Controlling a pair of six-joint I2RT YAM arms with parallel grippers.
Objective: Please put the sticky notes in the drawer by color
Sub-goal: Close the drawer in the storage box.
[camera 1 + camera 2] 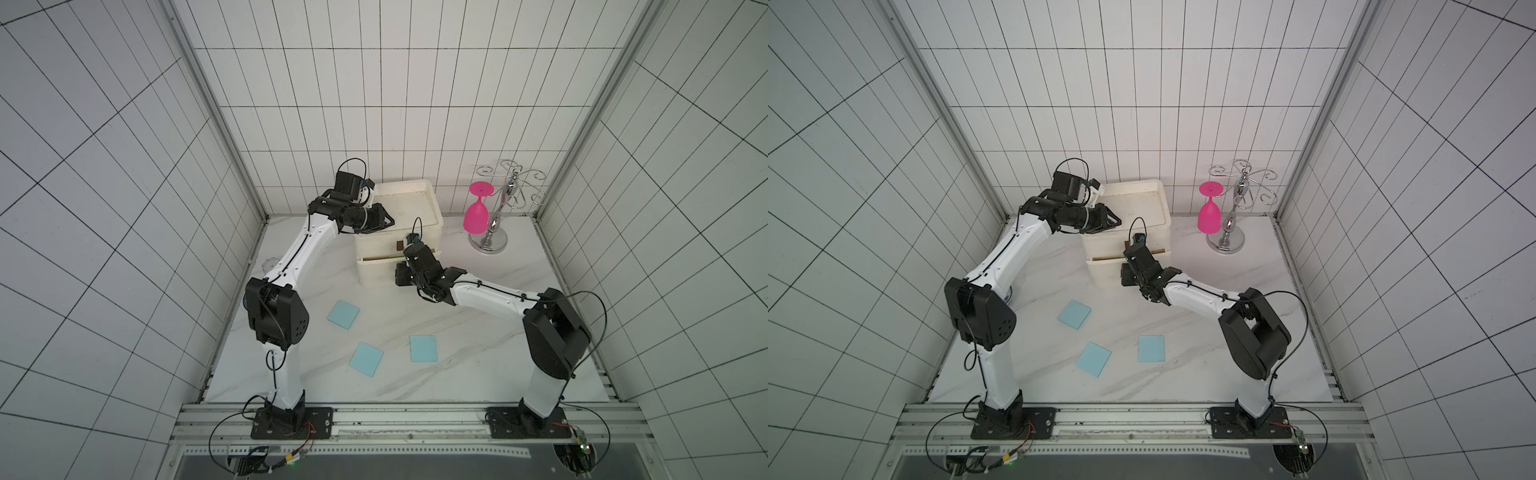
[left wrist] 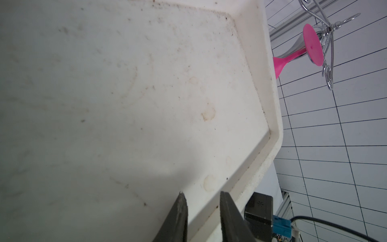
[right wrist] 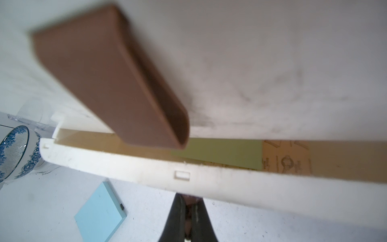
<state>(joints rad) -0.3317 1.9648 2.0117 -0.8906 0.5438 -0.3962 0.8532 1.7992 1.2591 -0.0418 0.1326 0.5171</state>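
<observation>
Where the left arm bends in from its side, the left gripper (image 1: 391, 220) hovers over the near left corner of the drawer (image 1: 374, 274) chest's stained top. Its jaws stand a little apart with nothing between them, as the left wrist view (image 2: 202, 196) shows plainly. Behind that arm's elbow sits a bowl (image 3: 12, 150) with a blue flower pattern. On the marble table (image 1: 478, 365) in front lie three light blue sticky notes, all flat and apart from one another: one nearest the left arm (image 1: 343, 314), one nearer the front edge (image 1: 366, 359), one further right (image 1: 424, 348). The chest's second drawer front (image 3: 230, 180) is pulled out a crack. Through the gap I can see a green pad (image 3: 219, 153) lying partly over a tan printed pad (image 3: 287, 159). The top drawer's brown handle (image 1: 400, 245) is free. Just below it, the right gripper (image 3: 190, 201) is pinched tight on a sliver of brown at the open drawer's front, seemingly that drawer's own handle. Off to the right, a pink goblet (image 1: 476, 216) hangs upside down at a chrome rack (image 1: 494, 232).
</observation>
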